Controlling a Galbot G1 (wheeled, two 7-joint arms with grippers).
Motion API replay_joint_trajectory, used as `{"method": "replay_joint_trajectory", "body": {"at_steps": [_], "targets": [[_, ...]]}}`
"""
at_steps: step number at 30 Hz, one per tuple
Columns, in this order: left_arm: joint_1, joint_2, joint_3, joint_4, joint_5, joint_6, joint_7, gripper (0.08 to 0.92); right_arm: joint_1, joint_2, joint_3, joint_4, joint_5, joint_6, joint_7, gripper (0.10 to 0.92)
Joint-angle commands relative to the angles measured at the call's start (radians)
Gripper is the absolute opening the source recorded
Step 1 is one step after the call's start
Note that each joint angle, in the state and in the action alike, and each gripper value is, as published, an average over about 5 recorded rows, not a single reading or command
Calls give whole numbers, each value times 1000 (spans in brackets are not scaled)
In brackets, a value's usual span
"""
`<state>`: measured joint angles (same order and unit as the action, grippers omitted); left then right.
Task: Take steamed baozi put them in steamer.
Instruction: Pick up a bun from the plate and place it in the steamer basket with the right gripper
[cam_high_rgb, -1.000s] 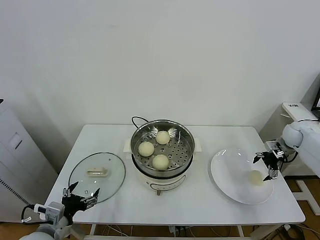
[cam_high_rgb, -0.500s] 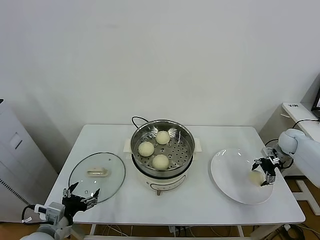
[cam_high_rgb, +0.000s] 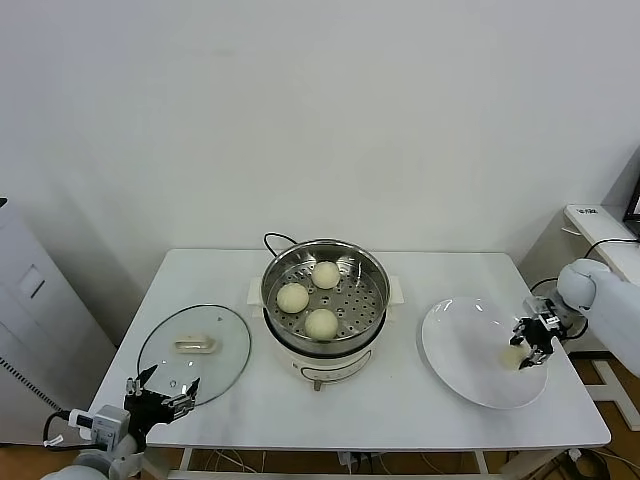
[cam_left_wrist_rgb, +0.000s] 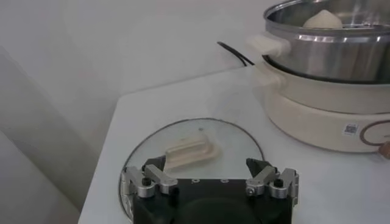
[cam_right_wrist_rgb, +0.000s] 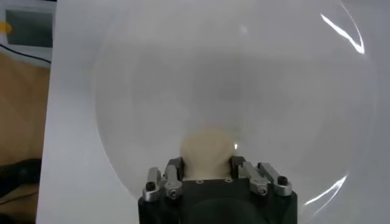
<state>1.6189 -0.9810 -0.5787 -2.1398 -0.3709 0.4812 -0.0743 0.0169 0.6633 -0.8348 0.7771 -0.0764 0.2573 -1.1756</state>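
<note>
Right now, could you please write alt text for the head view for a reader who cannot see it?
The right gripper is shut on the last baozi on the white plate at the table's right. Three baozi sit in the steel steamer at centre. The left gripper, jaws open, waits by the glass lid.

Hidden and cut-off parts

The bun (cam_right_wrist_rgb: 208, 148) on the plate (cam_right_wrist_rgb: 292, 73) is partly covered by the right end effector (cam_right_wrist_rgb: 206, 165). In the left wrist view the steamer (cam_left_wrist_rgb: 329, 45) runs off the frame, and the left end effector (cam_left_wrist_rgb: 210, 180) covers part of the lid (cam_left_wrist_rgb: 201, 137).
</note>
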Motion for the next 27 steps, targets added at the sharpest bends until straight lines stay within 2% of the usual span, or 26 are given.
{"method": "replay_joint_trajectory", "body": {"at_steps": [1,6,12,21,27], "targets": [[-2,-5,2,-1,2,3,-2,823,235,-90,-285,143,217,-92,-7,444],[-6,-7,3,-1,3,8,-3,823,523,-116,-569,302,450,-216,12,449],[-7,-8,8,-4,6,11,-4,823,773,-61,-804,442,662,-337,56,450],[2,-11,7,-9,13,10,-5,823,912,145,-935,466,920,-475,113,450],[4,-9,7,-8,17,8,-6,823,919,265,-939,456,1040,-529,167,450]]}}
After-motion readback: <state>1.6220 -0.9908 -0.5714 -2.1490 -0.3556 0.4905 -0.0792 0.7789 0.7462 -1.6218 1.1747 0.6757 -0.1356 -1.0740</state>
